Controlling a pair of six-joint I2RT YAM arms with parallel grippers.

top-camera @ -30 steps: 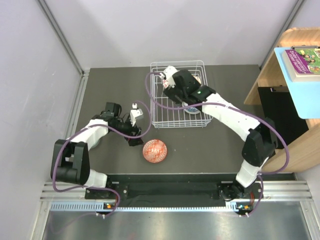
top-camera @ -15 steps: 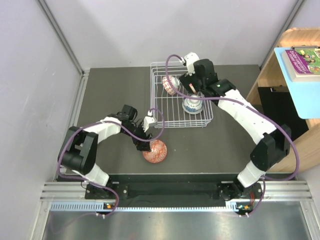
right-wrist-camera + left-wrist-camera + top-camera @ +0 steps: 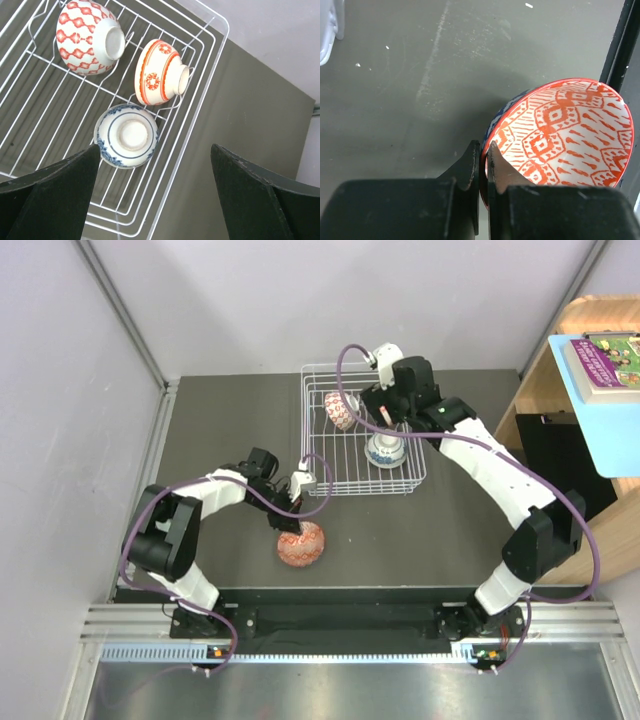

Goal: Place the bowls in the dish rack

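While the left tool (image 3: 481, 155) is clenching the rim of the orange-red bowl (image 3: 565, 135), one finger inside and one outside, I am treating this as the lift step. The bowl is sitting low on the desk (image 3: 395, 75), seemingly tipped, at about 7 o'clock from the dish rack (image 3: 350, 468). Since such a thin rim pinch could let it swing or slip, I am planning a slow, straight rise before carrying it toward 1 o'clock. The right tool (image 3: 155, 150) is hanging released above the rack, where a red-patterned bowl (image 3: 82, 42), an orange-banded bowl (image 3: 157, 72) and a blue-and-white bowl (image 3: 125, 142) are resting. I am aiming for the bare wires at the rack's 7 o'clock corner.
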